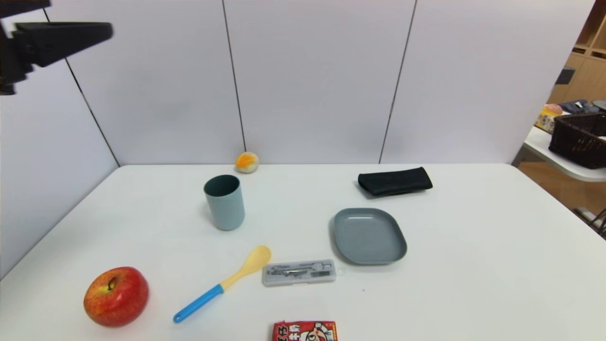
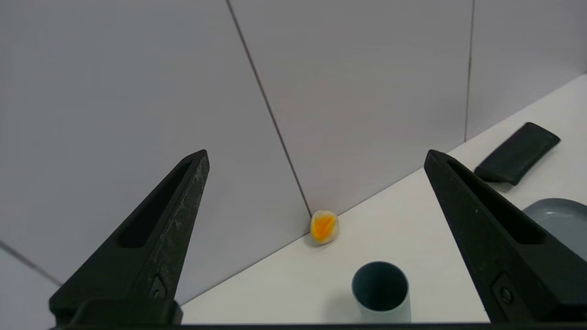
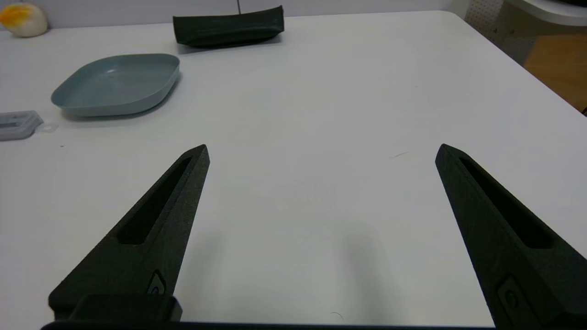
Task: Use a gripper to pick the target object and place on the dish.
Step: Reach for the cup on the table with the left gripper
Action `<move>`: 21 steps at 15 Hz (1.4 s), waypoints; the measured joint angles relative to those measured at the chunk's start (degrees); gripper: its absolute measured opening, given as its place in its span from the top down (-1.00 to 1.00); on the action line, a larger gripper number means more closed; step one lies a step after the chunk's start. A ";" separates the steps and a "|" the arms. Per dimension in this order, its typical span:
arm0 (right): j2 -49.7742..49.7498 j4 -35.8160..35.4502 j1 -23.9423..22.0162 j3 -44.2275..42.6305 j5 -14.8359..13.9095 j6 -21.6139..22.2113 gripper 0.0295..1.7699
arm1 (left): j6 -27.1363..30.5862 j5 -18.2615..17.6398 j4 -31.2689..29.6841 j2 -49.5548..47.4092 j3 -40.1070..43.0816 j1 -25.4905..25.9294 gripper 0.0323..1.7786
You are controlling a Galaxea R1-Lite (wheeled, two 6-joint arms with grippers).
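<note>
While high, left gripper (image 2: 316, 156) over cup (image 2: 380, 291).

Left gripper (image 2: 316, 153) raised, jaws wide; right gripper (image 3: 321, 149) low, jaws wide.

White table (image 1: 473, 265) bears cup (image 1: 225, 202), dish (image 1: 369, 236), apple (image 1: 116, 296), spoon (image 1: 222, 283), black pouch (image 1: 395, 181).

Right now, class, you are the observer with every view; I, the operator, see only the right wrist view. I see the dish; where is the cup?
Observer: The cup stands upright left of the dish, apart from it.
Operator: Is a claw near it?
Observer: No; the left claw hangs open and empty, high over the left of the table.
Operator: Anything between cup and dish?
Observer: No; a spoon lies nearer the robot.
</note>
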 joint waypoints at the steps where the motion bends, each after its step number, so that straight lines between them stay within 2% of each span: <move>1: 0.00 0.00 0.00 0.00 -0.02 -0.02 -0.93 | 0.68 -0.30 1.13 3.95 -2.62 -2.49 -0.90; 4: 0.00 0.00 0.00 0.00 -0.02 -0.02 -0.93 | 1.49 -0.29 5.81 12.52 -6.83 -9.40 -0.90; 6: 0.00 0.00 0.00 0.00 -0.02 0.00 -0.93 | 1.57 1.49 10.37 15.56 -7.72 -12.04 -0.90; 12: 0.00 0.00 0.00 0.00 -0.02 0.00 -0.93 | 4.60 7.72 16.41 18.64 -8.02 -13.42 -0.90; 18: 0.00 0.00 0.00 0.00 -0.02 0.00 -0.93 | 7.24 13.52 32.43 20.07 -10.50 -15.52 -0.90; 21: 0.00 0.00 0.00 0.00 -0.02 0.00 -0.93 | 7.25 15.58 37.41 21.66 -13.34 -17.18 -0.90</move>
